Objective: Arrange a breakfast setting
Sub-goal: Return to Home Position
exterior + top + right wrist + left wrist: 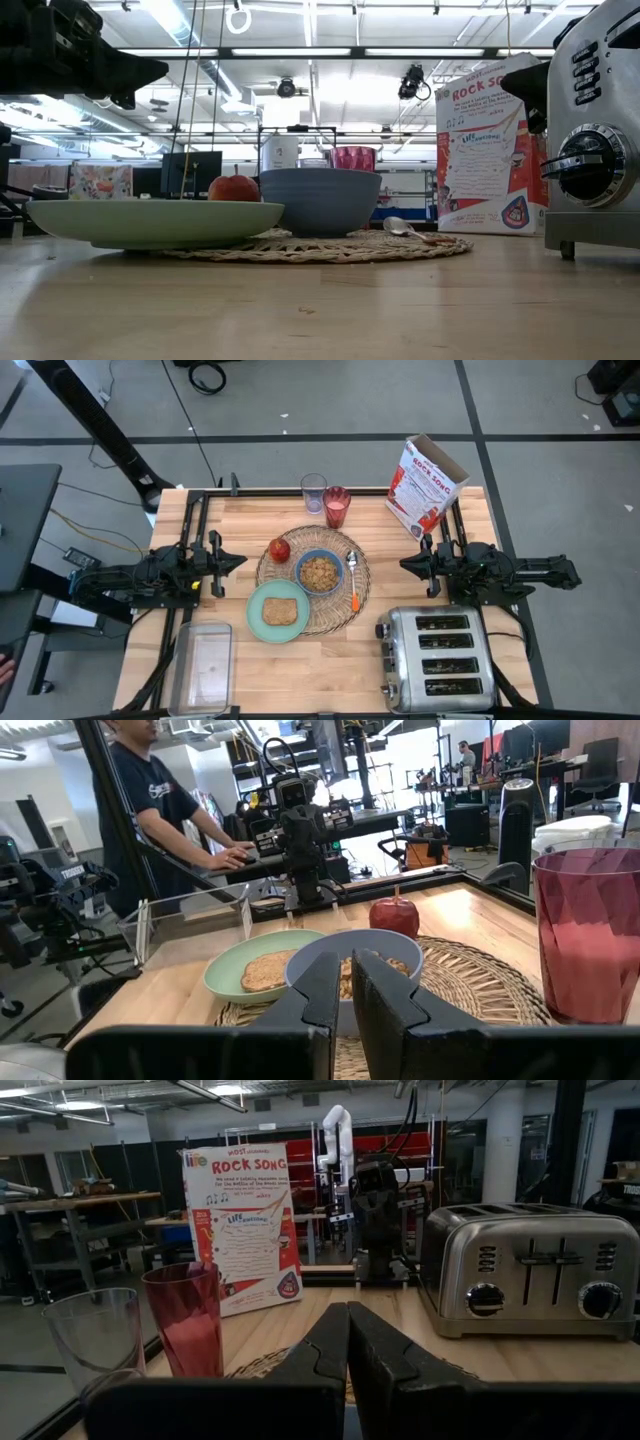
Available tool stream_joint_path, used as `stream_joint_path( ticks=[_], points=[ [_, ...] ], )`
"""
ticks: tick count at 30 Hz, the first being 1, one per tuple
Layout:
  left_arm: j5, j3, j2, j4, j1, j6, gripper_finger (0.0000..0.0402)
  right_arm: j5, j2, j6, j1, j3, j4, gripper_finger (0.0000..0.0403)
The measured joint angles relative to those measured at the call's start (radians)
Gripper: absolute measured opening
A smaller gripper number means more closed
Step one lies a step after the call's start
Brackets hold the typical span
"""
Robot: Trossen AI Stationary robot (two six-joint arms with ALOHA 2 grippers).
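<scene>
Breakfast laid, arms parked: on the wooden table (300, 680) the setting looks complete, and what is left, by my reading, is only for the arms to settle at rest.

Seen from above, the round woven placemat (335, 610) lies at the table's centre. The blue bowl (320, 200), filled with cereal, sits in the middle of the mat. The red apple (279, 549) rests at 10 o'clock on the mat, just beside the bowl. The orange-handled spoon (353, 582) lies at 3 o'clock on the weave. The green plate (258, 598) overlaps the mat's edge at 7 o'clock and carries the toast slice (279, 611). The red glass (336, 507) stands just off the mat at 12 o'clock, with a clear empty glass (313, 491) just beside it.

The left gripper (232, 562) hangs at the table's 9 o'clock side and the right gripper (408, 564) at its 3 o'clock side. Each is apart from the mat, the left one's fingers pressed together, the right one's slightly open, and holding nothing.

The count:
- One each of placemat, bowl, plate, toast slice, apple and spoon.
- Two glasses, one red and one clear.
- Outside the setting, one cereal box (425, 485) at the table's 1 o'clock.
- One chrome four-slot toaster (437, 660) at 5 o'clock.
- One clear plastic tub (203, 665) at 7 o'clock.

A person (160, 810) stands in the room beyond the table.
</scene>
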Motion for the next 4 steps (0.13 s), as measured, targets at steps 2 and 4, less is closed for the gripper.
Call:
stream_joint_path(
  ticks=[2, 4],
  points=[
    [0.0, 0.0, 0.0, 0.0, 0.0, 0.0, 0.0011, 0.0, 0.0, 0.0, 0.0, 0.0, 0.0, 0.0041],
    [0.0, 0.0, 0.0, 0.0, 0.0, 0.0, 0.0011, 0.0, 0.0, 0.0, 0.0, 0.0, 0.0, 0.0041]
  ],
)
